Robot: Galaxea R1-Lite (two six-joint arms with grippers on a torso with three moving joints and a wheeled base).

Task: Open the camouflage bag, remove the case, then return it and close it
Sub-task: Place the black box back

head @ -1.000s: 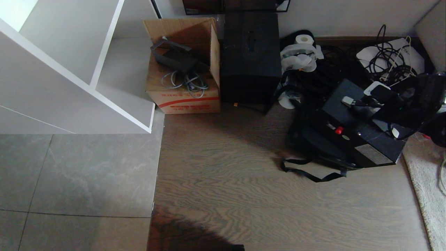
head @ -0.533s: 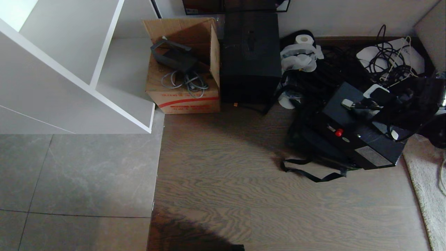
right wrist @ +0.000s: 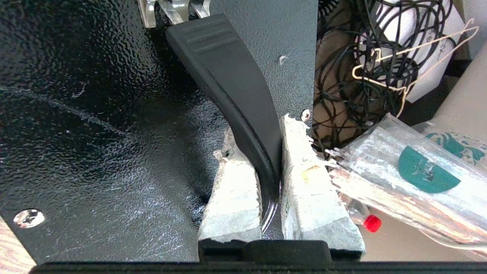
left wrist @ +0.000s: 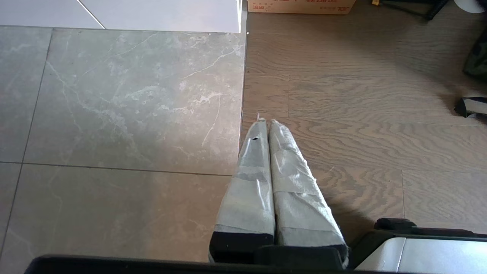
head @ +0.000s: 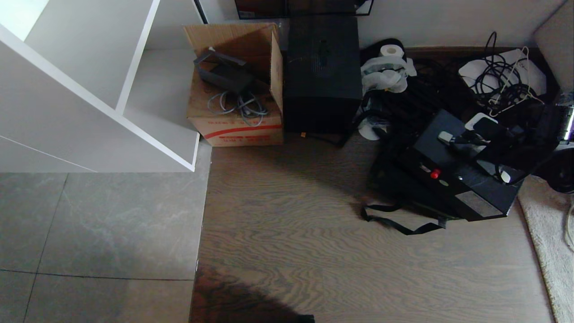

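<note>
The case lies tilted at the right side of the wood floor, near the rug, with its red latch facing up. It seems to be partly lifted, since the right gripper has its taped fingers pinched on the handle. The grip sits low on the curved black bar, near one end; in the right wrist view the silver fitting of the other end shows at the frame's edge. Holding there lets the flat body hang from the bar, which would explain the slant.

The bag is the dark, slumped mass just left of and under the case, its strap trailing loose over the boards. Its camouflage top and red lining cannot be made out here, so whether the mouth is open cannot be told. My judgement is that the case is out, or nearly out, of the bag, and that the return step calls for lining its narrow edge up with the opening.

Tangled cables and a clear plastic wrapper crowd the far side of the case and could snag.

The left gripper hangs parked over the seam between tile and wood, fingers pressed together on nothing. The cardboard box and tall black box stand by the wall, well apart from the work.
</note>
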